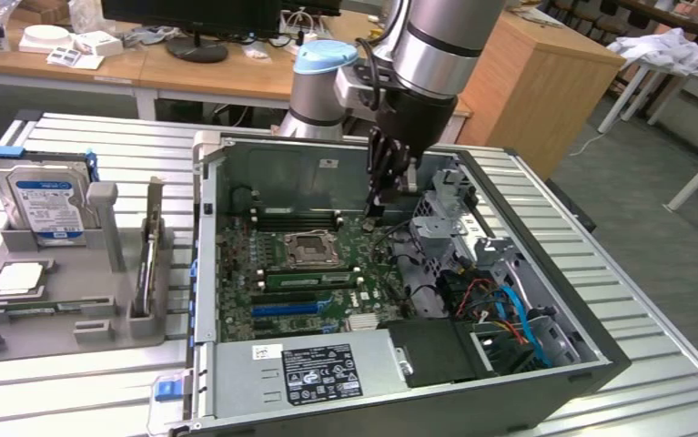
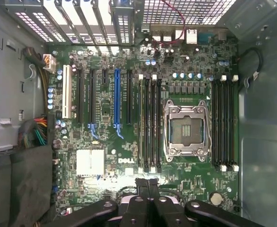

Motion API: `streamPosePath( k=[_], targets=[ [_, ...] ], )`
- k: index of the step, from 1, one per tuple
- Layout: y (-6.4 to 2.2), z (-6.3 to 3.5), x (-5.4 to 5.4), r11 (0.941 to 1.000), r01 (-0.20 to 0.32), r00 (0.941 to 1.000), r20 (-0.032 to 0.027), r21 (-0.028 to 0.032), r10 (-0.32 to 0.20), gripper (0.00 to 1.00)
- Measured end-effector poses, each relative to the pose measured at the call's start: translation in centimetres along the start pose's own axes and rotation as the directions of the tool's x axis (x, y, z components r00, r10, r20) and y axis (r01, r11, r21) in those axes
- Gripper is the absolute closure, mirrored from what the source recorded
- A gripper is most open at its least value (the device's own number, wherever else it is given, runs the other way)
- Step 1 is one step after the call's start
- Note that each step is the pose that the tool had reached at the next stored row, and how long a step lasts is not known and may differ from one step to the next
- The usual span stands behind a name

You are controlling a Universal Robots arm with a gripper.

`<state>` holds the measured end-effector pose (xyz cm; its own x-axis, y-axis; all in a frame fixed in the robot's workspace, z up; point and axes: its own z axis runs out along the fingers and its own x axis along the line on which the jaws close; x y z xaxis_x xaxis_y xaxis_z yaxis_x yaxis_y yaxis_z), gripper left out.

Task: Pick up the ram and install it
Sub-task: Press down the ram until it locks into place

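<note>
Gripper (image 1: 377, 206) hovered inside PC case (image 1: 278, 169) above motherboard (image 1: 242, 264), fingers pinched together, empty. Ram (image 1: 33, 309) seemingly lay in grey tray (image 1: 67, 284), well apart, on exterior view's left. Clean pickup would need opened fingers centred along stick.

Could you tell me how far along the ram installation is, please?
Not started, apparently: the ram still lies in the grey tray. Another green ram stick stands slotted into the motherboard beside the CPU socket, though I cannot tell whether it is fully clipped. In hand: nothing; the gripper hangs shut and empty above that board. Left: all of it, from picking the ram out of the tray to pressing it into the board.
</note>
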<state>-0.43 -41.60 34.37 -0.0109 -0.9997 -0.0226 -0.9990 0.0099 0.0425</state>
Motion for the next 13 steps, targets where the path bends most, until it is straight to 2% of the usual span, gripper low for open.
streamPosePath(
  k=[13],
  targets=[
    [-0.05, 1.10, 0.0, 1.0000, 0.000, 1.0000, -0.0001, -0.0001, 0.000, 0.89]
  ],
)
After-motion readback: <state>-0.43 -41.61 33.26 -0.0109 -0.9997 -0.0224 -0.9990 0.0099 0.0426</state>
